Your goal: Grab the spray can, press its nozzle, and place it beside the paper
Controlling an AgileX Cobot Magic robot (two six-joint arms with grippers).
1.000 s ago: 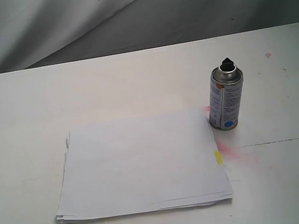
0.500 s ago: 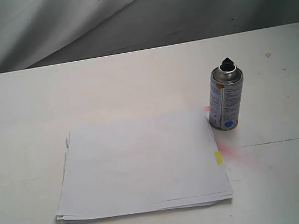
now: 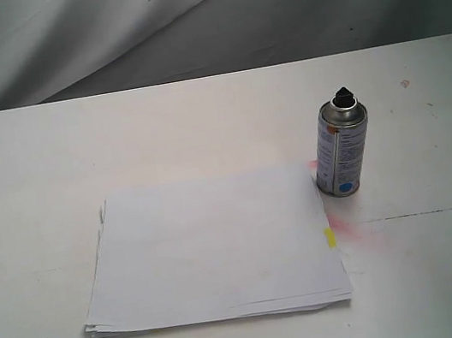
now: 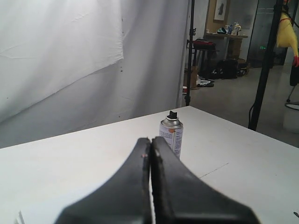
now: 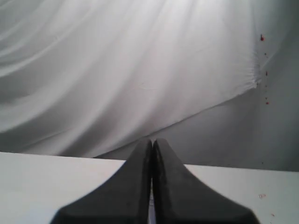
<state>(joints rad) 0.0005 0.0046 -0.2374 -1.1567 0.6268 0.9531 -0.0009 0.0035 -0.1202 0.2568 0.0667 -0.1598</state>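
The silver spray can [image 3: 342,150] stands upright on the white table, just past the right far corner of the paper [image 3: 213,249], with its black nozzle [image 3: 343,97] on top. The paper is a thin white stack with a yellow tab [image 3: 330,237] on its right edge. In the left wrist view the can [image 4: 171,134] stands beyond my left gripper [image 4: 150,140], whose black fingers are shut and empty. My right gripper [image 5: 152,142] is also shut on nothing, facing the backdrop above the table. Neither gripper shows in the exterior view.
A pink stain [image 3: 349,231] marks the table [image 3: 202,129] between the can and the paper's tab. A thin dark line [image 3: 429,212] runs across the table to the right. A grey cloth backdrop [image 3: 184,20] hangs behind the far edge.
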